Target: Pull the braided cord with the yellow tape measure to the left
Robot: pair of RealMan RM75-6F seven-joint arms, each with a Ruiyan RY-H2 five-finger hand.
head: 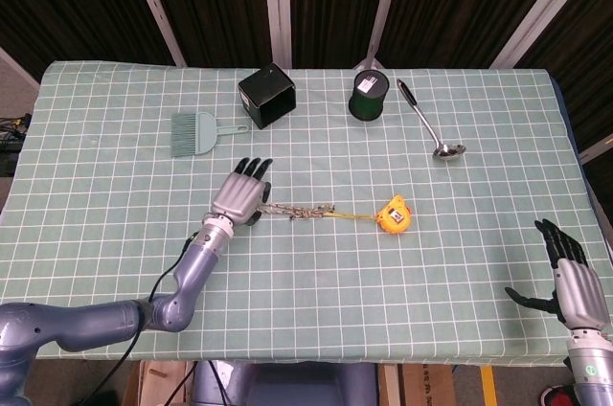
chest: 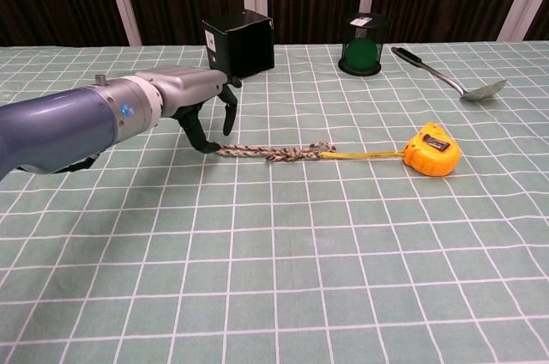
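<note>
A braided cord (head: 299, 211) (chest: 273, 152) lies across the middle of the table, joined by a thin yellow tape to a yellow tape measure (head: 394, 214) (chest: 431, 148) at its right end. My left hand (head: 241, 193) (chest: 190, 95) hovers over the cord's left end with fingers spread and pointing forward; its thumb tip is close to the cord end, and I see nothing held in it. My right hand (head: 567, 277) is open at the table's near right edge, far from the cord, and only the head view shows it.
A small teal brush (head: 196, 130) lies at the back left. A black box (head: 267, 95) (chest: 238, 44) and a dark green can (head: 367, 95) (chest: 361, 44) stand at the back. A ladle (head: 430, 124) (chest: 450, 76) lies at the back right.
</note>
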